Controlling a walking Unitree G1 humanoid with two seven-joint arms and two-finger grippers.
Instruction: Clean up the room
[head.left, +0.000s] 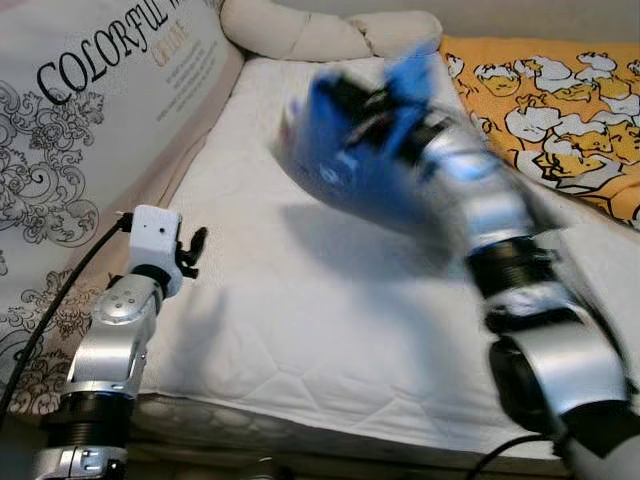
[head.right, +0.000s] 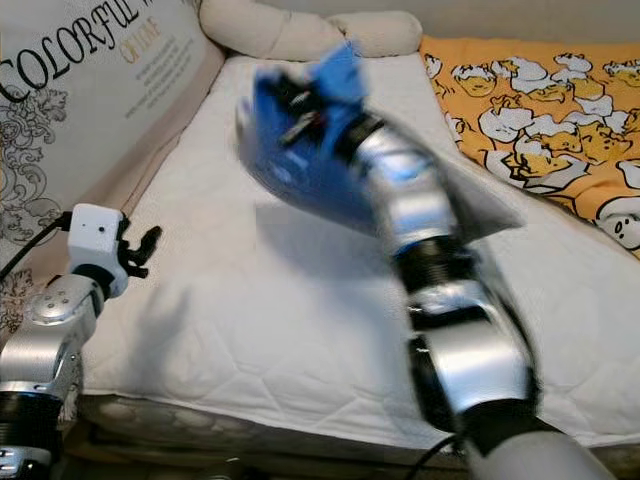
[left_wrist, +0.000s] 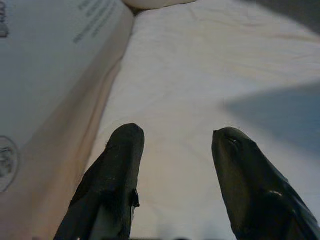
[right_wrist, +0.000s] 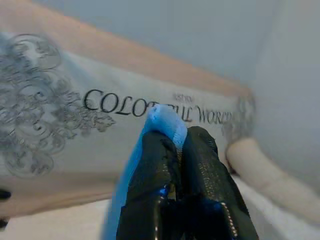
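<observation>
right wrist view is showing the right gripper (right_wrist: 182, 145) pinching a blue and grey cushion between closed fingers, and in the head views it is carrying that cushion (head.left: 345, 150), blurred, above the far middle of the white mattress (head.left: 300, 320). the step in hand looks like lifting the cushion off the bed; next it is needing somewhere to put it. the left gripper (left_wrist: 175, 145) is hanging spread and empty at the near left, beside the printed cushion (head.left: 90, 110).
</observation>
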